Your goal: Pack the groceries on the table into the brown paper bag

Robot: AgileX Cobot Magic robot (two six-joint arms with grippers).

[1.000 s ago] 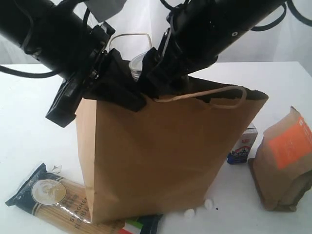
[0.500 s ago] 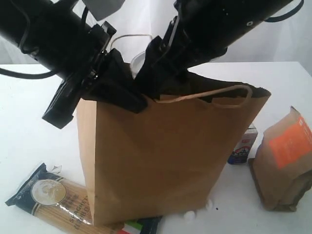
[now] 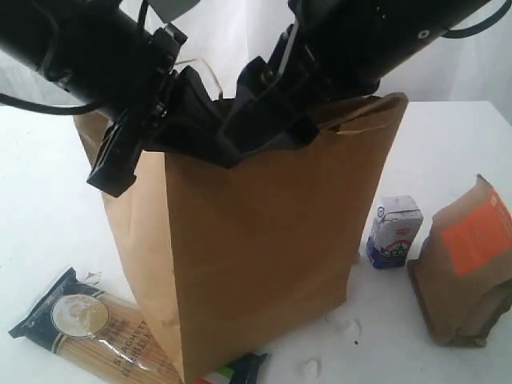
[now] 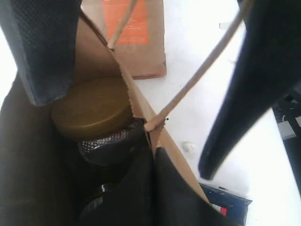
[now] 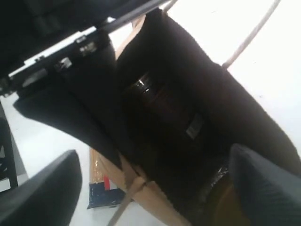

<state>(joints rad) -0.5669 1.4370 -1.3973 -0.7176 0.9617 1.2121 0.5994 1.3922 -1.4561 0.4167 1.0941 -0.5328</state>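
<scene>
The brown paper bag (image 3: 264, 232) stands mid-table, leaning left. My left gripper (image 3: 210, 144) is shut on the bag's near rim (image 4: 155, 141), fingertips pinching the paper. Above the bag's mouth my right gripper (image 3: 268, 112) is open, one finger inside and one outside the rim (image 5: 141, 186). Inside the bag lie a gold-lidded jar (image 4: 91, 108) and a dark bottle-like item (image 5: 160, 108). On the table (image 3: 48, 240) lie the spaghetti pack (image 3: 88, 328), the white-blue carton (image 3: 394, 232) and the brown pouch with an orange label (image 3: 468, 264).
Small white crumbs (image 3: 310, 366) lie by the bag's front foot. The spaghetti pack's dark end (image 4: 225, 205) reaches under the bag's corner. A paper-cord handle (image 4: 197, 80) crosses the left wrist view. A pale backdrop stands behind the table.
The bag has swung and tipped to the left with my left gripper holding its rim, uncovering the carton. The right gripper has moved over the mouth and opened a little wider.
</scene>
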